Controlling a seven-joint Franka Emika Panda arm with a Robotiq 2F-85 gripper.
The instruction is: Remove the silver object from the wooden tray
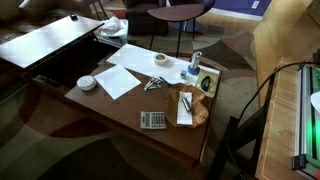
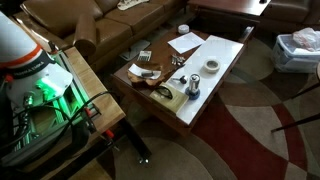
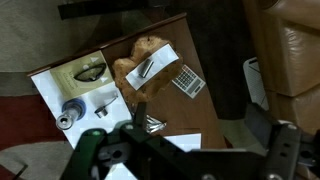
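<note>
The wooden tray lies on the brown table top near one table edge, and shows in an exterior view too. In it lie a white paper slip and, across the slip, the slender silver object, also seen in an exterior view. My gripper hangs high above the table in the wrist view. Its dark fingers stand wide apart with nothing between them. It is well away from the tray and does not show in either exterior view.
A grey calculator lies beside the tray. A shiny metal cluster lies mid-table. A bottle, a tape roll, a bowl and white sheets share the table. A sofa stands behind.
</note>
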